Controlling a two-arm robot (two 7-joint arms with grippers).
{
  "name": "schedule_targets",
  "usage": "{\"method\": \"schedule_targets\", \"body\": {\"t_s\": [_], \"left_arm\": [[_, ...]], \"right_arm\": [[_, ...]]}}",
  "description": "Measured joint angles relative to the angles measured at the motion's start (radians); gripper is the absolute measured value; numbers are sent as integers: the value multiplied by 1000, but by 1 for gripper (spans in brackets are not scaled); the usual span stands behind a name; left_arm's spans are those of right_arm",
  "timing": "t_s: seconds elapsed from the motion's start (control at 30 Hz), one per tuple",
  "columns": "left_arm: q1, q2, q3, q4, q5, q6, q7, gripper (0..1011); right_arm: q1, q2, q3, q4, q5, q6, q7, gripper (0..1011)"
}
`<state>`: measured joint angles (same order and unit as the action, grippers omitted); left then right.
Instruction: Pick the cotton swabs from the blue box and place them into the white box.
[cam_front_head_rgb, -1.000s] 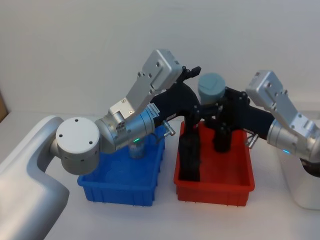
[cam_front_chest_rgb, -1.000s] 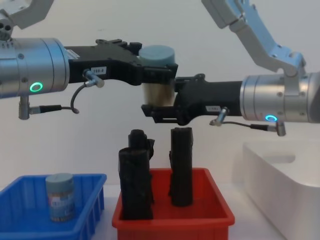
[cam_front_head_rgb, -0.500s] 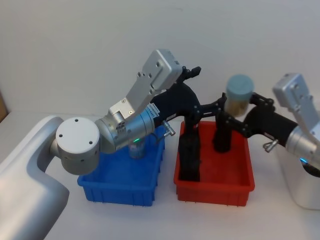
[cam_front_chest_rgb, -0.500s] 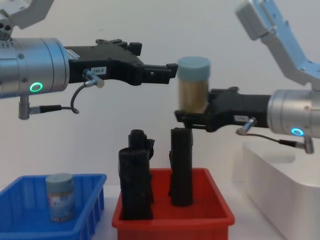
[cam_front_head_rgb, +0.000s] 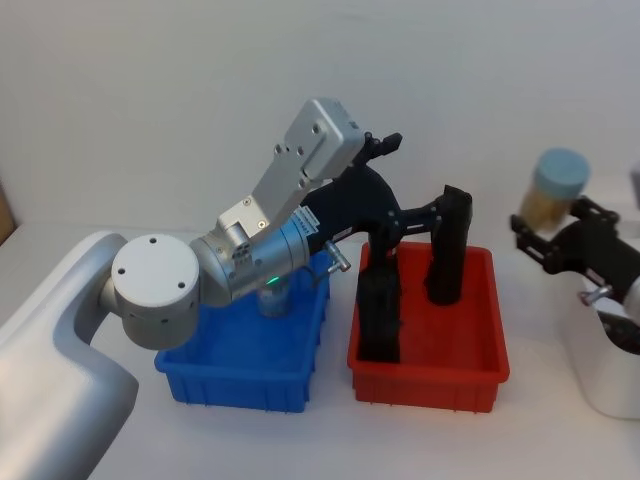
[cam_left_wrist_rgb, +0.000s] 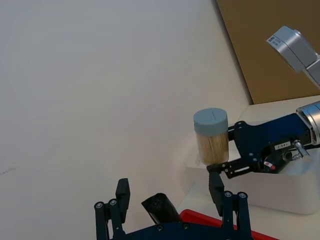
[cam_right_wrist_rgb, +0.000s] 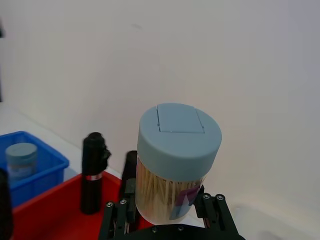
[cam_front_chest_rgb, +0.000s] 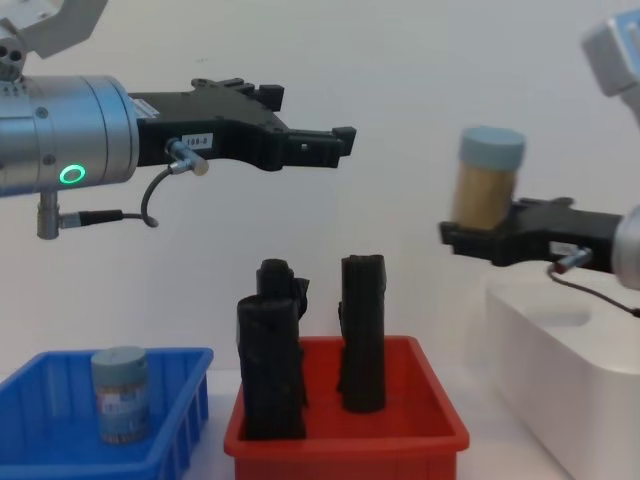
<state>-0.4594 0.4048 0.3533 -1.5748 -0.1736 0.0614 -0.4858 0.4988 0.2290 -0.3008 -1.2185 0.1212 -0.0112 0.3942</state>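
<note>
The right hand (cam_front_chest_rgb: 480, 240) grips a jar of cotton swabs (cam_front_chest_rgb: 484, 178) upright, in the air near the white box (cam_front_chest_rgb: 570, 370). The left hand (cam_front_chest_rgb: 335, 145) hangs with fingers apart and nothing in them, above the red bin (cam_front_chest_rgb: 420, 420) of black cylinders (cam_front_chest_rgb: 362, 335). Another swab jar (cam_front_chest_rgb: 120, 392) stands in the blue box (cam_front_chest_rgb: 185, 375).
</note>
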Motion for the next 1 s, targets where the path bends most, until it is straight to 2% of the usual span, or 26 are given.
{"method": "schedule_targets", "body": {"t_s": [0.03,0.17,0.2,0.37,0.67,0.83,1.0], "left_arm": [[0,0,0,0,0,0,0,1004],[0,0,0,0,0,0,0,1004],[0,0,0,0,0,0,0,1004],[0,0,0,0,0,0,0,1004],[0,0,0,0,0,0,0,1004],[0,0,0,0,0,0,0,1004],[0,0,0,0,0,0,0,1004]], "right_arm": [[0,0,0,0,0,0,0,645],[-17,15,24,4,63,20,-56,645],[-17,15,24,4,63,20,-56,645],[-29,27,50,19,122,41,-111,645],[-29,40,91,81,228,91,-196,645],[-13,42,108,122,272,111,-217,645],[-1,41,116,145,294,112,-218,645]]}}
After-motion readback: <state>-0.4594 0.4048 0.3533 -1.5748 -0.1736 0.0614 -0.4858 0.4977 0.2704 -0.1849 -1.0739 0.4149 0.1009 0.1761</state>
